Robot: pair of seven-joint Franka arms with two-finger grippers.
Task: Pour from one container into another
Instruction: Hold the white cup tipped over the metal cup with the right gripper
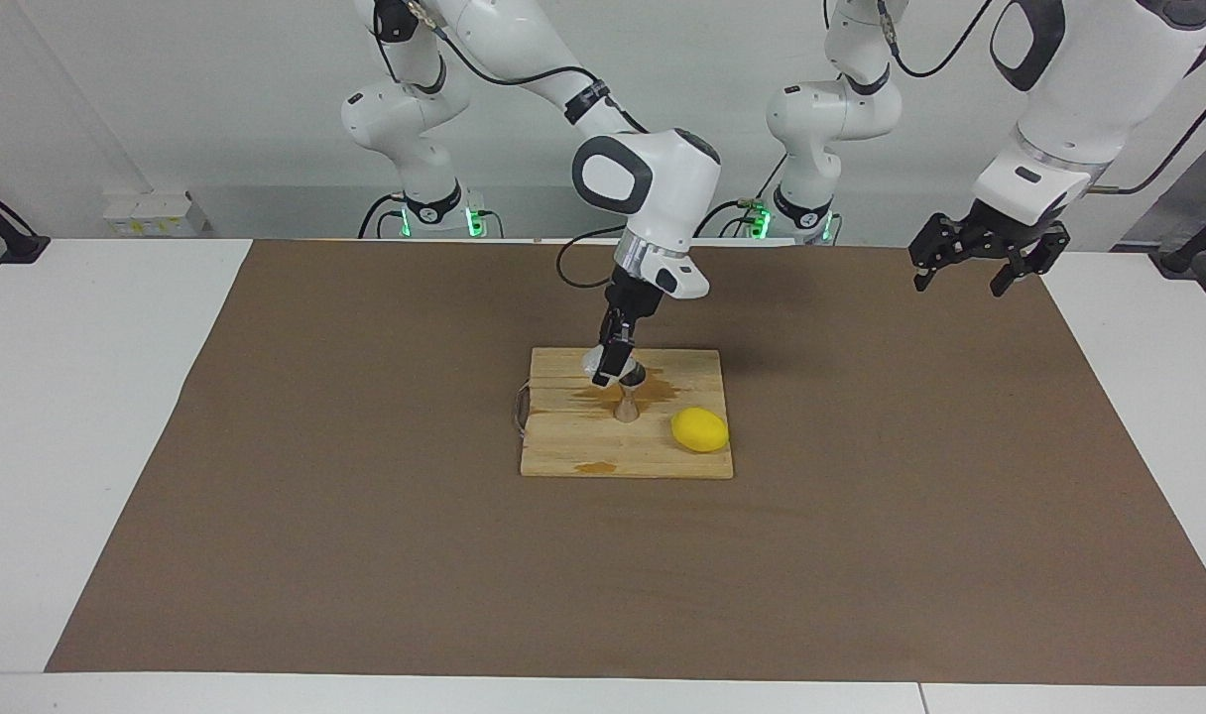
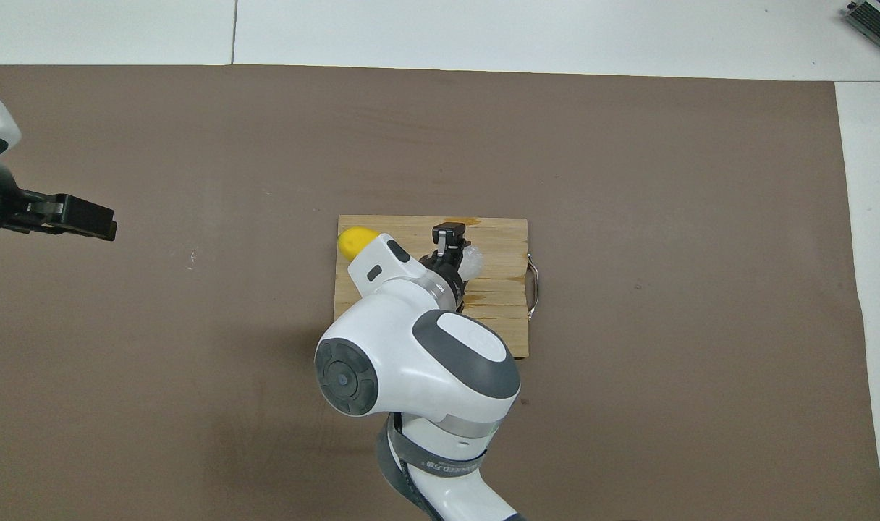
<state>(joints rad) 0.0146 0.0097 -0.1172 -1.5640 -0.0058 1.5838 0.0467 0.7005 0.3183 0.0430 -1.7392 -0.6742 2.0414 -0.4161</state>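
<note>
A rectangular wooden cutting board (image 1: 573,436), pale, slatted and marked with wet brown stains, is seen on the matte brown mat (image 1: 266,496). Over it, a clear bumpy cup (image 1: 631,374) is clamped, tilted, in the right gripper (image 1: 611,369), directly above the small silver hourglass-shaped jigger (image 1: 626,409) standing upright on the board. A smooth yellow lemon (image 1: 700,429) is laid beside the jigger. The left gripper (image 1: 963,277) is held spread wide, empty, above the mat's edge.

We are seeing a wooden cutting board (image 1: 573,436) lying at mid-frame on a brown mat (image 1: 365,516) covering the white worktop (image 1: 87,397); a yellow lemon (image 1: 700,429) is resting on the board's lower right part.
</note>
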